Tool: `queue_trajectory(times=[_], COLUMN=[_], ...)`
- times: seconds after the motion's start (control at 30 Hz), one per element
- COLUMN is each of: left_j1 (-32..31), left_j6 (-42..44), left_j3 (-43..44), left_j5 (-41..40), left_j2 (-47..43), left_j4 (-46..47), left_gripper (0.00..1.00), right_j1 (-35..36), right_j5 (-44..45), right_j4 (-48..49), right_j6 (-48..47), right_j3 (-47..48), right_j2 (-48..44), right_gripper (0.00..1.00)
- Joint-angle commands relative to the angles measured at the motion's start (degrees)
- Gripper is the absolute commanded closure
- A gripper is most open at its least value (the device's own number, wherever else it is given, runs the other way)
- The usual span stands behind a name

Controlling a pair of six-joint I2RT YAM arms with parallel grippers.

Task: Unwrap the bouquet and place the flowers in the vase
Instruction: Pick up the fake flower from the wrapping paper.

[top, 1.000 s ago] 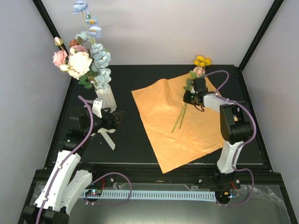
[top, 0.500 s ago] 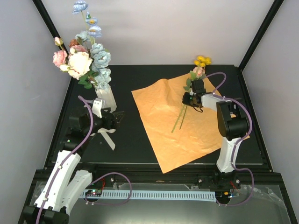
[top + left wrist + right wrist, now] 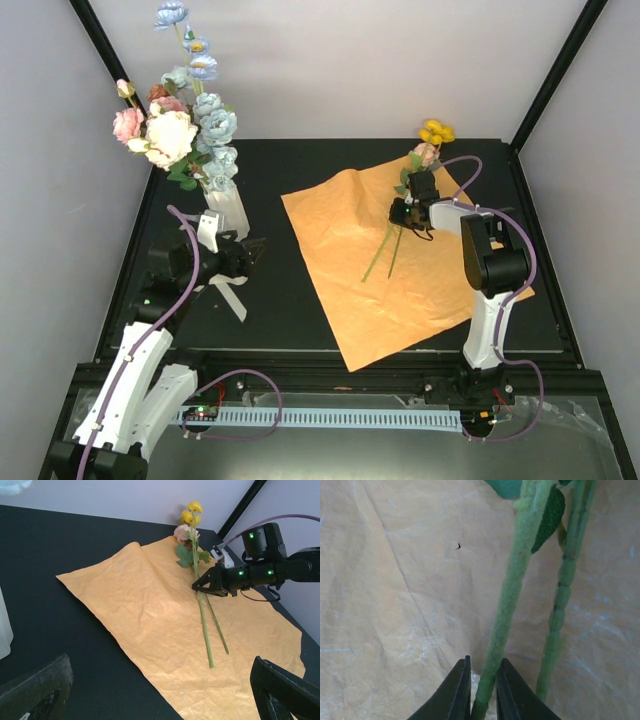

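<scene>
Stems of the two flowers (image 3: 202,611) lie across the orange paper (image 3: 340,240); light, wiry and bendy, we judge. Our right gripper (image 3: 483,672) pinches one stem below its leaves, a sound hold. Our left gripper (image 3: 248,254) hangs wide open off the paper's left.

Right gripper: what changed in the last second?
The right gripper tightened onto the thicker flower stem lying on the orange paper, and its arm's elbow swung slightly left. Both stems' lower ends spread slightly apart; the vase and the open left gripper stayed put.
</scene>
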Motion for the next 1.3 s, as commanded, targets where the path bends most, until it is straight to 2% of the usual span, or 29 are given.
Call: queue_trajectory(times=[0.0, 0.2, 0.7, 0.97, 1.27], left_j1=[-0.4, -0.4, -0.5, -0.4, -1.6], left_j6=[1.0, 1.0, 1.0, -1.3, -7.2], left_j3=[0.5, 0.2, 0.3, 2.0, 3.3], left_j5=[0.1, 0.0, 0.1, 5.7, 20.3], left_j2=[-0.7, -0.4, 2.5, 4.6, 2.2], left_j4=[0.5, 0.6, -0.5, -0.4, 8.5], left_gripper=[0.01, 0.01, 0.01, 0.01, 0.03], right_j1=[-0.1, -0.1, 0.3, 5.1, 16.7], right_j5=[-0.3, -1.7, -8.3, -8.1, -12.0], right_j4=[-0.4, 1.7, 9.6, 11.2, 24.4], right_j6=[0.7, 1.1, 2.0, -0.1, -1.4], right_j3=[0.8, -1.8, -17.4, -25.6, -33.3], right_j2=[0.9, -6.1, -28.3, -40.7, -53.2], right_gripper=[0.86, 0.99, 0.99, 0.99, 0.99])
